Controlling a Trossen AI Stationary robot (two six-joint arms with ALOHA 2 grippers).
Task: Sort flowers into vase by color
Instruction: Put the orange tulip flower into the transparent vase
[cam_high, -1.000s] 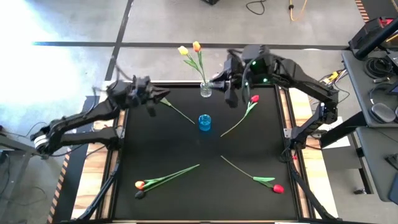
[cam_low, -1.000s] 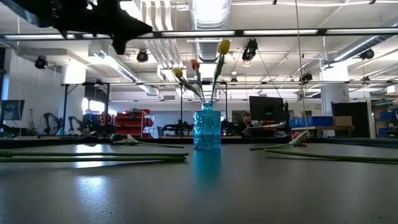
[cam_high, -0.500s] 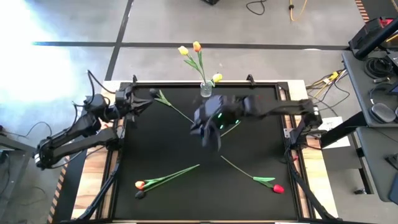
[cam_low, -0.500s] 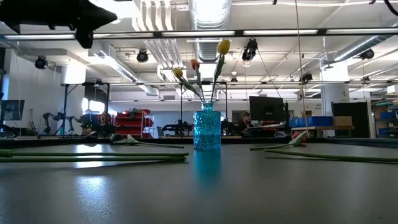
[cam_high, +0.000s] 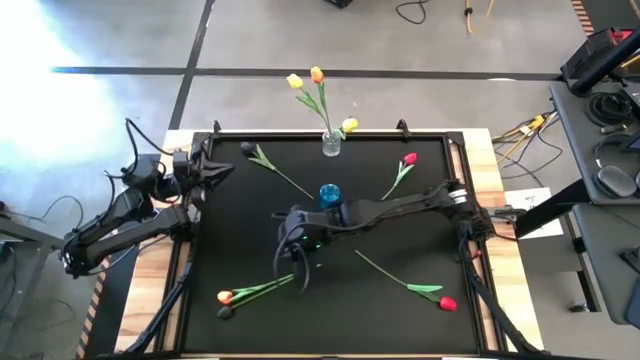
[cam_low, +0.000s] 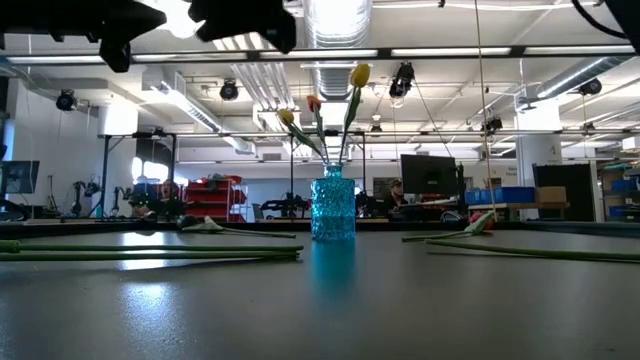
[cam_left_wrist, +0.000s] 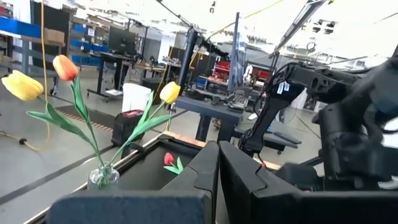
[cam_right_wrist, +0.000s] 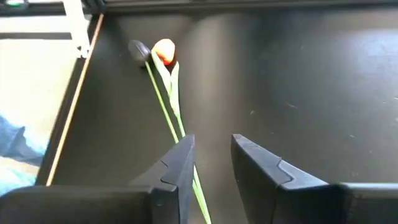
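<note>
item: right gripper (cam_high: 291, 272). reaches across the black table (cam_high: 400, 320) to its near-left part, poised over the stem end of the orange tulip (cam_high: 226, 296). its two fingers (cam_right_wrist: 180, 171) stand apart with a gap between them, and nothing is held.

item: orange tulip. lies flat on the table. in the right wrist view its head (cam_right_wrist: 163, 50) is well ahead of the fingers, and the thin green stem (cam_right_wrist: 171, 121) runs from the head straight back toward the fingers, passing just beside the nearer one. the long axis is thus roughly in line with the gripper's own forward direction (the coming grasp would, by judgement, close across the stem, not along it). a dark head (cam_right_wrist: 137, 50) lies touching or just beside the orange one; which stem belongs to which cannot be told.

item: left gripper (cam_high: 213, 166). waits at the table's far-left edge, well apart from the orange tulip, fingers pressed together, holding nothing. the right arm is much the nearer.

item: clear vase (cam_high: 331, 146). at the far edge, well beyond the right gripper; holds a yellow, an orange and a second yellow tulip.

item: blue vase (cam_high: 329, 196). just behind the right gripper, near the table's middle; seen from above it looks empty.

item: loose flowers. two red tulips (cam_high: 409, 159), (cam_high: 446, 302) to the right side, well apart from the gripper; a green stem (cam_high: 275, 170) at far left.
</note>
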